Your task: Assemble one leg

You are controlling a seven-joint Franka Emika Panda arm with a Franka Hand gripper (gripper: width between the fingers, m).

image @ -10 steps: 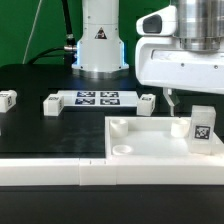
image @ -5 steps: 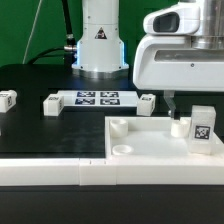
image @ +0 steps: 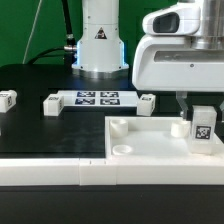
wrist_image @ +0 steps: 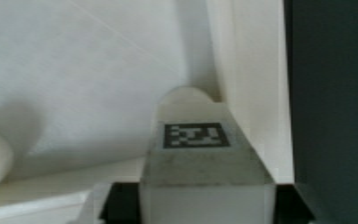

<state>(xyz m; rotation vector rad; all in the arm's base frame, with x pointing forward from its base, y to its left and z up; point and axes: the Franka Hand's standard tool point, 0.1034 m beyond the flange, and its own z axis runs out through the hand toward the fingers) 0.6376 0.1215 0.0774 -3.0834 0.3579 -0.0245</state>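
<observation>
A leg point(image: 203, 127), a stubby white block with a square marker tag, stands upright at the right end of the large white square piece point(image: 145, 152), beside a round corner socket point(image: 180, 128). My gripper point(image: 192, 106) has come down from above onto this leg. In the wrist view the leg point(wrist_image: 197, 150) fills the gap between my dark finger pads point(wrist_image: 130, 203), and both pads lie against its sides. The gripper point(wrist_image: 206, 206) is shut on the leg. The leg's lower end is hidden from the wrist view.
Three more loose legs lie on the black table: one at the exterior view's far left point(image: 8, 98), one point(image: 52, 103) left of the marker board point(image: 97, 98), one point(image: 146, 101) right of it. The robot base point(image: 100, 40) stands behind. Another socket point(image: 120, 127) is empty.
My gripper has closed on the standing leg. The leg and the square piece have stayed where they were.
</observation>
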